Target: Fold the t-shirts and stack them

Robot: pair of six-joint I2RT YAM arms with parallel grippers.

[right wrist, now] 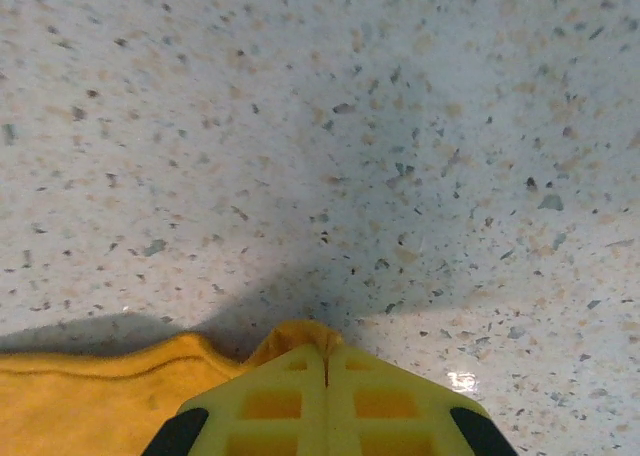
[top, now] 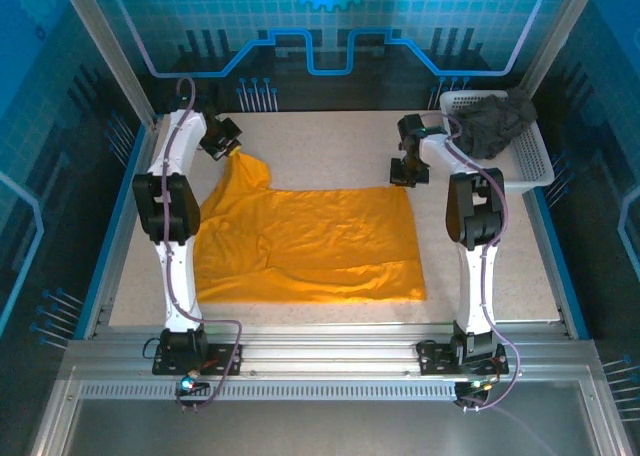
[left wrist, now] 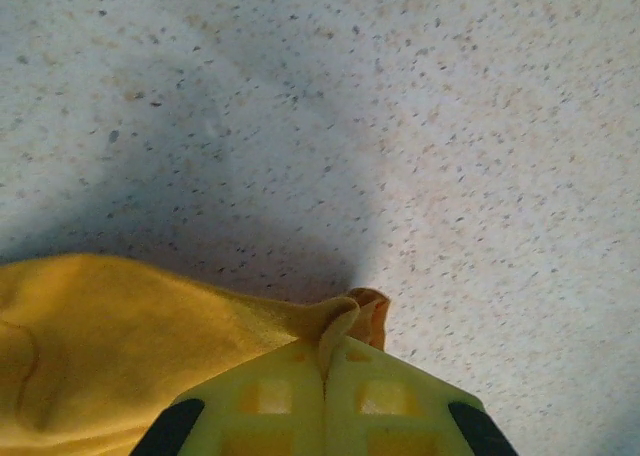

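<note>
Where the left arm reaches: over the far-left part of the table (top: pixel 330 141), with the left gripper (top: pixel 228 148) at the far-left corner of the orange-yellow t-shirt (top: pixel 310 246).
Left gripper, wrist view: the left gripper (left wrist: pixel 325 351) points down at the speckled table (left wrist: pixel 450 126); its yellow fingers (left wrist: pixel 270 396) are pressed together, with a small fold of the orange-yellow t-shirt (left wrist: pixel 120 336) pinched in the seam between them and poking out at the tips.
Orange-yellow t-shirt: spread over the middle of the table between the two arms, mostly flat with some wrinkles. Its far-left corner is drawn into a narrow peak that runs to the left gripper, and its near edge lies close to the table's near edge.
Right gripper: the right gripper (top: pixel 402 176) sits at the shirt's far-right corner.
Right gripper, wrist view: the right gripper (right wrist: pixel 326 351) has its fingers (right wrist: pixel 270 401) closed tight against each other, a bump of the orange-yellow t-shirt (right wrist: pixel 90 406) caught at their tips, its hem running off to the left on the table (right wrist: pixel 400 126).
Dark grey t-shirt (top: pixel 495 121): crumpled in a heap inside the basket.
White mesh basket (top: pixel 535 166): at the far-right corner of the table, just beyond the right arm.
</note>
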